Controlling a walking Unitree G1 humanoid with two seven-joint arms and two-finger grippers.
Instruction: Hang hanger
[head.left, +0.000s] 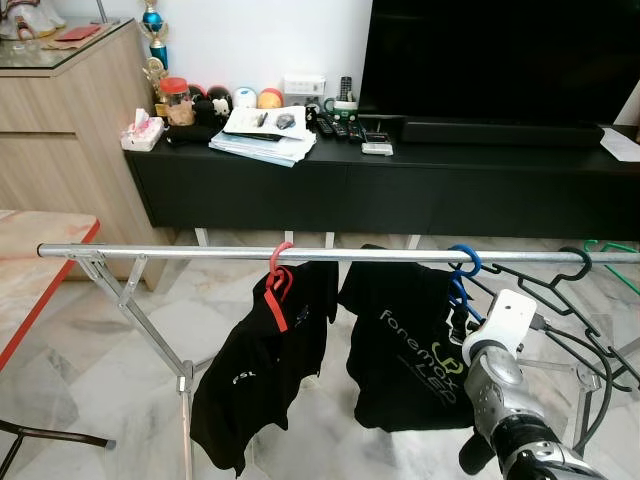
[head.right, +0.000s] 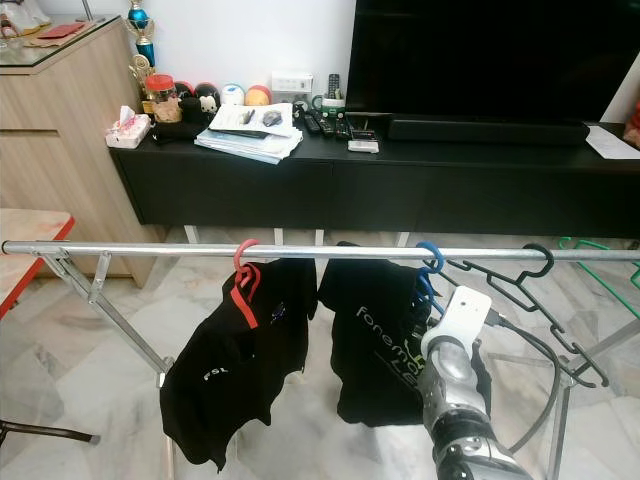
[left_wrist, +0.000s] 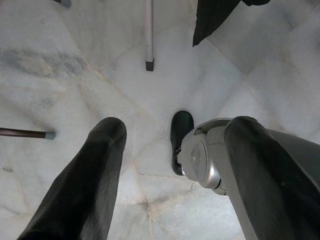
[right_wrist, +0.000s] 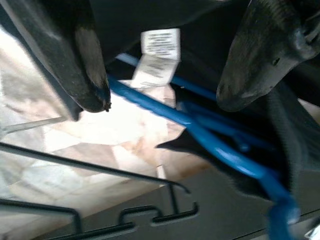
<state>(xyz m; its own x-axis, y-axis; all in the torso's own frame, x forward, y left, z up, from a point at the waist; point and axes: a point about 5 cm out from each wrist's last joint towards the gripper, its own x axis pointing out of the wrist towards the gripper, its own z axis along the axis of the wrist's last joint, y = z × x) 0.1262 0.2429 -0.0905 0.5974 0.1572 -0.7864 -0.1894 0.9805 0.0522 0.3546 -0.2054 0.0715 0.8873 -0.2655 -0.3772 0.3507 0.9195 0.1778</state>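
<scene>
Blue plastic marked the hanger just hung: its hook sat over the steel rail of the drying rack, carrying a black printed T-shirt, between a red hanger with another black shirt on the left and an empty black hanger on the right. The right gripper was raised just beside the blue hanger's neck; in the right wrist view its fingers stood apart on either side of the blue bar, near it, but did not pinch it. The left gripper hung idle over the marble floor, fingers spread.

The hook looked seated, so the step seemed to be drawing the gripper away. Doing it well would mean keeping the fingers wide and drawing the wrist straight back and down, clear of the shirt collar and label, so nothing snagged and tugged the hook off the rail or knocked the black hanger beside it.
</scene>
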